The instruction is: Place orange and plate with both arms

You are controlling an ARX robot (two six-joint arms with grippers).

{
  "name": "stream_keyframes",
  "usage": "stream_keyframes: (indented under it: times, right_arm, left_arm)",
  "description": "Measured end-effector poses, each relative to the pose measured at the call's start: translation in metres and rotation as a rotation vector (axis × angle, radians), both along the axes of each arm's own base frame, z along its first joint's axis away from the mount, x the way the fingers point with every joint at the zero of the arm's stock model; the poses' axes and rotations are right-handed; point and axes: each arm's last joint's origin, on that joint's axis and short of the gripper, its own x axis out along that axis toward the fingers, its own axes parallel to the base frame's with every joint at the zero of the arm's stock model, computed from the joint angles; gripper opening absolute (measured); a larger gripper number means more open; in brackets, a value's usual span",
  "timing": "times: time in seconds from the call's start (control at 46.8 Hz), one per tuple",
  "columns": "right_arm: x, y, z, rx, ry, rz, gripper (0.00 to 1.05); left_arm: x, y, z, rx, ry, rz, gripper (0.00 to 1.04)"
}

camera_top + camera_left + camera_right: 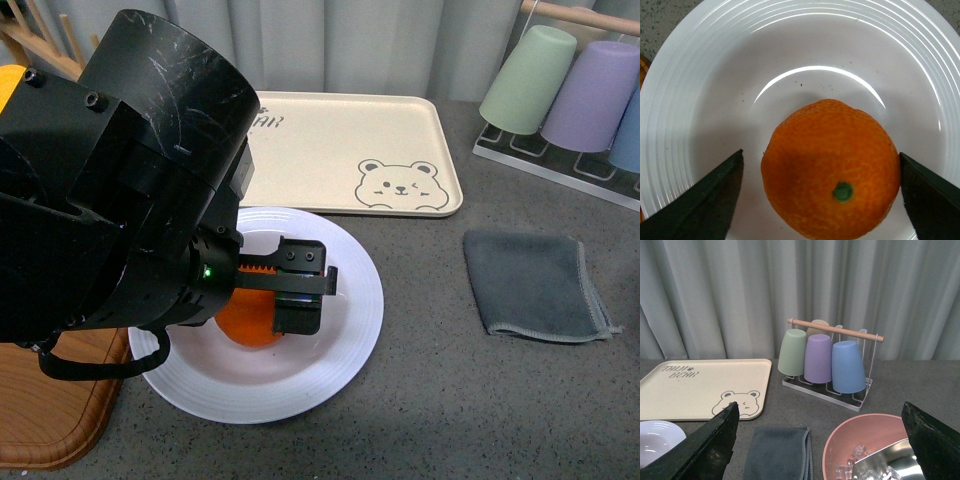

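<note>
Black and bulky, the left arm's housing (130, 180) fills the near left of the front view, reaching over the dishes. Under its left claw (288, 292) sits the small round orange (830, 170), a bright citrus fruit with a green stem dot, resting in the well of the large white deep plate (685, 110) with concentric ridges on its wide rim. The claw is spread open astride the fruit. One of its dark fingers (705, 200) stands clear of the peel, while the other is right at the skin; contact there cannot be told.

The plate lies on the grey speckled worktop (450, 400), its near left edge just beside a brown wooden board (50, 415). Behind the plate is the beige rectangular tray (330, 150) printed with a bear's face. To the right, apart from the plate, lies a folded grey cloth (535, 285). Farther back on the right, a wire rack with a wooden handle (835, 330) carries upturned green (792, 352), purple (817, 360) and blue (847, 367) cups.

The right claw (820, 407) is wide open and empty, held above the worktop near a pink bowl (860, 435) with a metal bowl (890, 465) inside it.
</note>
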Motion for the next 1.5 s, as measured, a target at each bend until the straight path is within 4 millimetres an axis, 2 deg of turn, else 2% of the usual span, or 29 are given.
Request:
stream_keyframes:
  times: [0.064,0.235,0.406,0.662,0.833,0.897,0.94,1.047,1.111,1.346,1.495]
  right_arm:
    - [0.0,0.0,0.0,0.0,0.0,0.0,0.95]
    - [0.0,0.0,0.0,0.0,0.0,0.0,0.95]
    - [0.0,0.0,0.0,0.0,0.0,0.0,0.95]
    - [0.0,0.0,0.0,0.0,0.0,0.0,0.95]
    - [0.0,0.0,0.0,0.0,0.0,0.0,0.95]
    - [0.0,0.0,0.0,0.0,0.0,0.0,0.95]
    - [0.0,0.0,0.0,0.0,0.0,0.0,0.95]
    - [0.0,0.0,0.0,0.0,0.001,-0.002,0.95]
    - [0.0,0.0,0.0,0.0,0.0,-0.002,0.95]
    - [0.0,0.0,0.0,0.0,0.0,0.0,0.95]
    - [0.0,0.0,0.0,0.0,0.0,0.0,0.95]
  left_arm:
    - [0.001,0.001,0.004,0.001,-0.012,0.008,1.0]
    - [0.001,0.007,0.032,-0.01,-0.118,0.033,0.98]
    - [-0.01,0.022,0.058,-0.013,-0.218,0.067,0.98]
    - [-0.043,0.062,0.079,-0.038,-0.321,0.162,0.98]
    - [-0.045,0.066,0.081,-0.036,-0.335,0.173,0.98]
    - [-0.045,0.069,0.072,0.001,-0.489,0.189,0.89]
    - [-0.055,0.079,0.065,0.003,-0.639,0.17,0.78]
    - [-0.074,0.1,0.081,-0.03,-0.872,0.186,0.57]
    - [-0.082,0.108,0.086,-0.025,-0.906,0.185,0.46]
    - [-0.108,0.13,0.082,-0.002,-0.886,0.179,0.05]
    - [-0.122,0.139,0.083,0.001,-0.892,0.174,0.04]
